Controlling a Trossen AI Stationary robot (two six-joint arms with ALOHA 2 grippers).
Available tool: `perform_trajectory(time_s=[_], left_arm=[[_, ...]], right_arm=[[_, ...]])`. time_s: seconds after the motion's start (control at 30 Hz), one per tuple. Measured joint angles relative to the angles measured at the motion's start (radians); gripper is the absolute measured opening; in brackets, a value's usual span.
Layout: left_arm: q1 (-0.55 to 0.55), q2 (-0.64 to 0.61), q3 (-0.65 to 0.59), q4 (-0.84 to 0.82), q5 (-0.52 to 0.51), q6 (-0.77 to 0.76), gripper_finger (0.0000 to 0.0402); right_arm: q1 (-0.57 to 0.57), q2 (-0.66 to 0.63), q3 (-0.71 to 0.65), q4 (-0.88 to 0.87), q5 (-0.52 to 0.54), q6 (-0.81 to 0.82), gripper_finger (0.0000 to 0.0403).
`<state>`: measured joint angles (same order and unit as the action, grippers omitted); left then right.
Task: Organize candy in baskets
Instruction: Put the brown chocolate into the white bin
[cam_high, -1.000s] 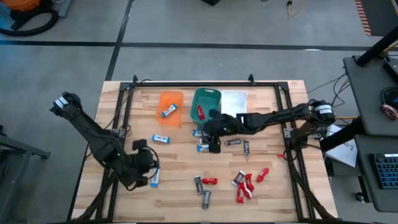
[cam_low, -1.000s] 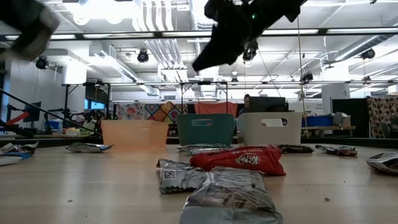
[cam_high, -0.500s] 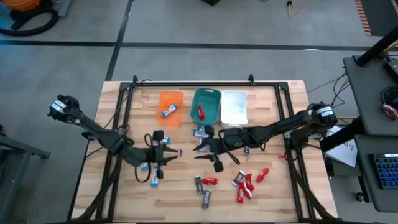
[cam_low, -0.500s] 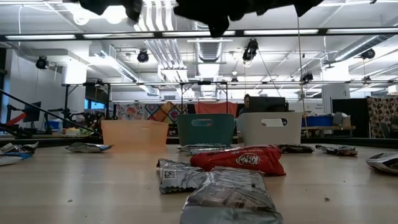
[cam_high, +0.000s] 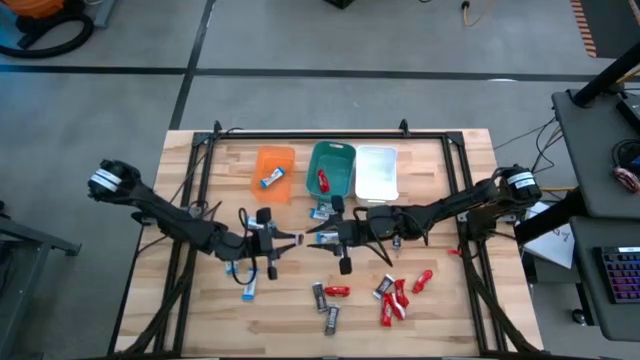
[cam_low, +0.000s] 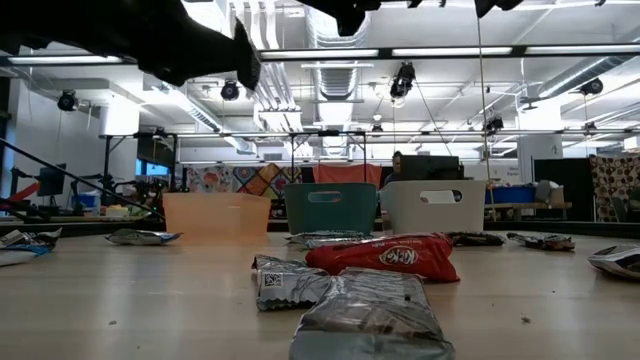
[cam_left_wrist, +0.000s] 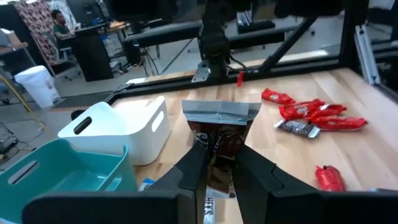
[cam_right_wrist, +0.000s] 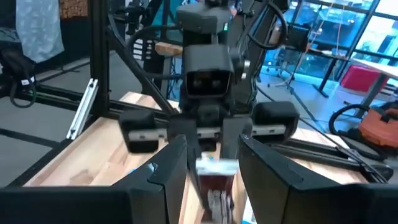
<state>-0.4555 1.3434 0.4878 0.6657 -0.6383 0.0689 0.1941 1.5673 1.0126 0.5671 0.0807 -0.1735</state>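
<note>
Mid-frame in the overhead view, the left gripper (cam_high: 290, 240) pinches a dark candy bar (cam_left_wrist: 219, 138) by its lower end. The right gripper (cam_high: 318, 238) faces it, fingers apart, not yet around the same bar. Light, crinkly, slippery wrapper; best held mid-body.

- Both arms, the left arm (cam_high: 160, 212) and the right arm (cam_high: 440, 208), are slim, dark and built of jointed links.
- Each has a round joint with a white band at its outer end, at the table's side edges.
- The left gripper (cam_left_wrist: 219, 169) has two flat, matte black fingers (cam_left_wrist: 193, 171) with squared edges.
- The right gripper (cam_right_wrist: 211, 163) has broad dark fingers (cam_right_wrist: 169, 165) of the same shape.
- From the right wrist view, the left arm's wrist carries a boxy dark camera housing (cam_right_wrist: 208, 78) with two round lenses.
</note>
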Motion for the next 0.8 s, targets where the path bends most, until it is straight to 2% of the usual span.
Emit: perform_trajectory(time_s=[0.2,0.43,0.67,0.8], left_arm=[[0.025,0.071,0.059,0.001,0.0,0.033,0.0047],[0.046,0.124,0.106,0.0,-0.001,0.034,0.0047],[0.057,0.143,0.152,-0.001,-0.008,0.031,0.0047],[0.061,0.135,0.154,-0.002,-0.008,0.031,0.0047]], right_arm=[[-0.008,0.0,0.0,-0.031,0.002,0.051,0.0137],[-0.007,0.0,0.0,-0.059,0.01,0.034,0.0137],[-0.007,0.0,0.0,-0.113,0.077,0.018,0.0137],[-0.007,0.0,0.001,-0.129,0.081,0.015,0.0137]])
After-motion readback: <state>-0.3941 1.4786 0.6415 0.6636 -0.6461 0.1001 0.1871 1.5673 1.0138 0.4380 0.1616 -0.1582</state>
